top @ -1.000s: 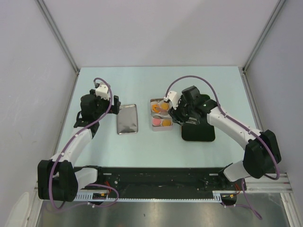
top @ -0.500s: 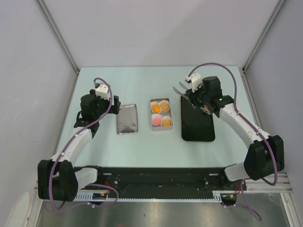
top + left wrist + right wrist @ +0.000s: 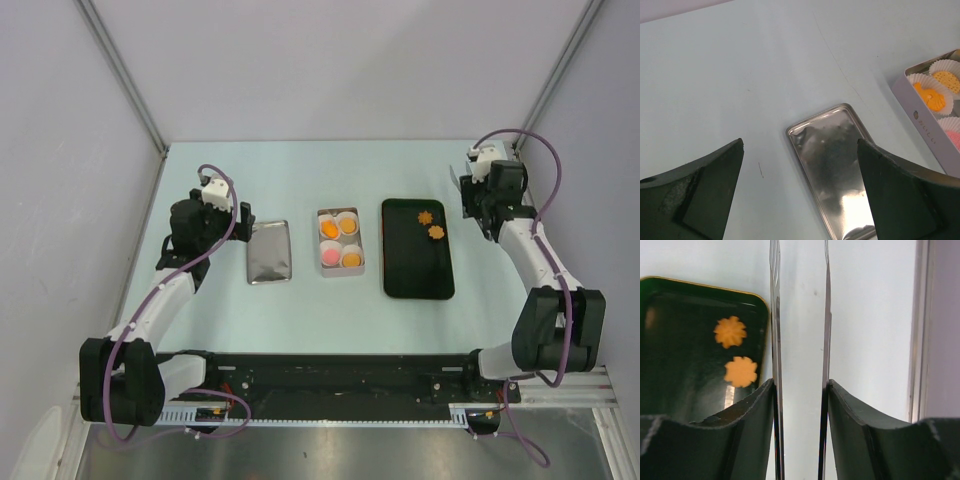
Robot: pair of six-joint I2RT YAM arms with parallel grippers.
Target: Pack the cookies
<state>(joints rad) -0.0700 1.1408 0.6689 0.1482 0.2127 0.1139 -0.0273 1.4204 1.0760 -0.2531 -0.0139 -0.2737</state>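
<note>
Right pincer (image 3: 800,300): thin tips parted, nothing between, just off right edge of black tray (image 3: 670,390). Two orange flower cookies (image 3: 730,332) on that tray, just left of tips. Left pincer (image 3: 800,150): spread wide, empty, above steel lid (image 3: 835,165); cupped cookies (image 3: 932,97) in tin (image 3: 922,120) to its right.

Two flower-shaped orange cookies (image 3: 426,217) lie flat on the black tray (image 3: 415,270) near its far right corner, close together but not touching, one a little nearer and further right. Left of the tray, four cookies (image 3: 348,224) each sit in white paper cups (image 3: 338,220) inside a tin box (image 3: 340,272). Three are orange, and the pink cookie (image 3: 327,255) sits at the near left.
</note>
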